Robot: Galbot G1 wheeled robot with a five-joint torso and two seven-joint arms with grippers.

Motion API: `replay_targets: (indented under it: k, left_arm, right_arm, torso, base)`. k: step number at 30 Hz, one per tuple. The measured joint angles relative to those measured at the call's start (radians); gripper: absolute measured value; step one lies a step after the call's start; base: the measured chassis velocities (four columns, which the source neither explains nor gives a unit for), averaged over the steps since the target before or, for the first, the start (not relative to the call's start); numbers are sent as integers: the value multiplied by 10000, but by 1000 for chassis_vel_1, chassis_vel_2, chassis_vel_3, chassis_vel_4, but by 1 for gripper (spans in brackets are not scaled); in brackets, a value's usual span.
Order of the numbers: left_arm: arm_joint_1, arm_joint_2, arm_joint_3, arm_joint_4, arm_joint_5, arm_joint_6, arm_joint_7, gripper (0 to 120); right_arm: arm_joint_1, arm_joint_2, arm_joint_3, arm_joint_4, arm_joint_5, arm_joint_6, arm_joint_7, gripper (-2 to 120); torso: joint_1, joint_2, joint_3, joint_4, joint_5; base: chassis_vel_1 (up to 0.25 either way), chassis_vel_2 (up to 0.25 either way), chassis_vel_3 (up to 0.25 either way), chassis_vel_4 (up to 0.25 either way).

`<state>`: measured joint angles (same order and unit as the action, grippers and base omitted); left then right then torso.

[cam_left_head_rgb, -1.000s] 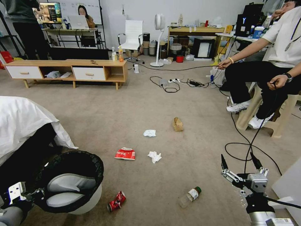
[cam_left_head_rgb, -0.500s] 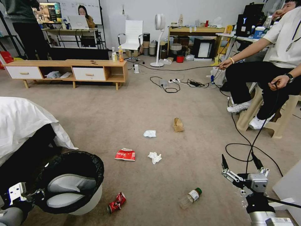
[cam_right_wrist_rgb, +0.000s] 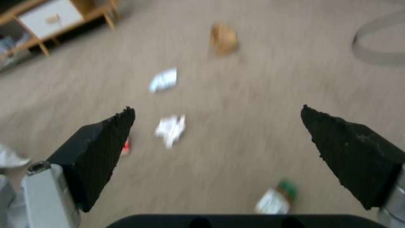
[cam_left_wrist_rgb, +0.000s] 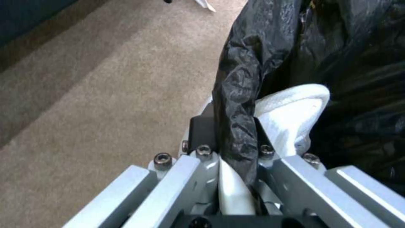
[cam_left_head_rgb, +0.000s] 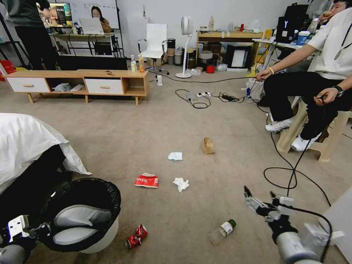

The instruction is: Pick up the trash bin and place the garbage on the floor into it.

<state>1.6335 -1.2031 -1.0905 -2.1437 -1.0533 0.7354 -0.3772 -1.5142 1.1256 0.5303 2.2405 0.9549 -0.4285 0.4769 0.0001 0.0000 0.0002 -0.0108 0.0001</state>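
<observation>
Fingers of the left gripper (cam_left_wrist_rgb: pixel 227 136): clenched across the rim of the trash bin (cam_left_head_rgb: pixel 106 229), pinching black liner and white wall together at near left, beside the bed (cam_left_head_rgb: pixel 25 139). Cannot tell whether lifted or resting on the floor (cam_left_head_rgb: pixel 165 121).

Fingers of the right gripper (cam_left_head_rgb: pixel 259 194): spread wide, grasping nothing, hovering at near right, close to the green-capped bottle (cam_left_head_rgb: pixel 222 229) and to its right.

All garbage on the carpet, none yet in the bin: crushed can (cam_left_head_rgb: pixel 136 235) just right of the bin, red-white carton (cam_left_head_rgb: pixel 146 180) and one tissue (cam_left_head_rgb: pixel 180 183) mid-floor, second tissue (cam_left_head_rgb: pixel 175 156) and brown box (cam_left_head_rgb: pixel 208 145) farther off.

Probably lining up on the bottle. To do it well:
- Bring the open fingers down astride the bottle's body, across its length rather than along it.
- Close gently, since a clear round bottle likely rolls or squirts away.
- Stay clear of the black cable (cam_left_head_rgb: pixel 278 176) looping to the right.
- Keep the bin's mouth upward and the rim grip firm, as the liner looks slippery.
</observation>
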Motion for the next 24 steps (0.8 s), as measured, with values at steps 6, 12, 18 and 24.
replay_targets:
  k: [6,12,18,24]
  left_arm:
    - [160,-174,-103,-1,147,0,-3,3]
    - [410,-435,-285,-62,327,-1,-9,3]
    - [645,-626,-466,-141,429,-1,1,3]
    - [796,-761,-556,-194,524,-1,32,3]
  right_arm:
    - [910,-325,-739,-886,2011,-391,1309,100]
    - [1733,318,-1360,-1946,3996,-789,2531,100]
    - [2153,1086,-1852,-3139,4509,-751,3077,100]
    - [2729,1494,-1982,-4211,4687,-579,3282,100]
  torso:
    - [0,0,0,-1,0]
    - [0,0,0,1,0]
    - [0,0,0,-3,-2]
    - [0,0,0,-1,-1]
  base:
    - [0,0,0,0]
    - [0,0,0,0]
    - [0,0,0,0]
    - [0,0,0,0]
